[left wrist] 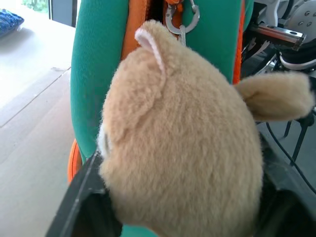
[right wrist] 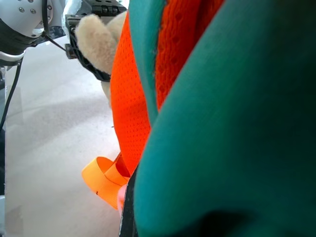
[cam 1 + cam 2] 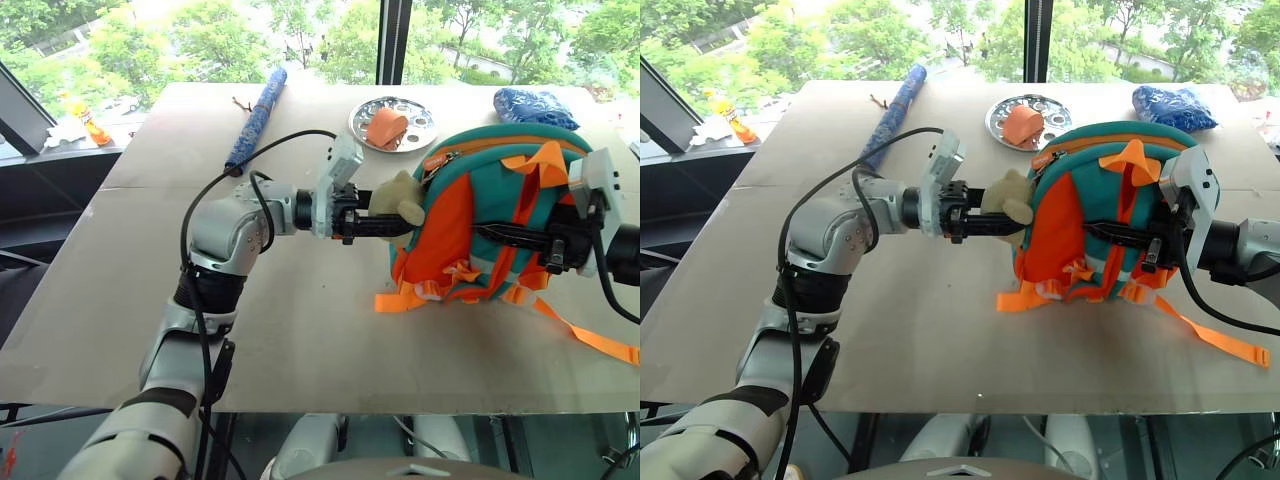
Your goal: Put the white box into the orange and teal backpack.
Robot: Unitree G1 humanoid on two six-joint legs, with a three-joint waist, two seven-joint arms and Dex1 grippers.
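- The orange and teal backpack [image 3: 490,215] stands upright on the table [image 3: 300,330], pinned between the two grippers.
- Left gripper [image 3: 395,222] reaches in level from the pack's left side — its black fingers [image 1: 81,197] sit around the beige plush toy [image 1: 187,148], partly closed on it.
- Right gripper [image 3: 500,237] — clamped shut on the pack's front fabric from the opposite side.
- An orange strap [image 3: 595,342] trails below the right gripper.

You're looking at a bright orange and teal backpack [image 3: 480,215] with orange straps and a beige plush toy [image 3: 398,200], a silver plate [image 3: 395,123] holding something orange, a blue patterned pouch [image 3: 535,106], and a blue speckled roll [image 3: 257,117].
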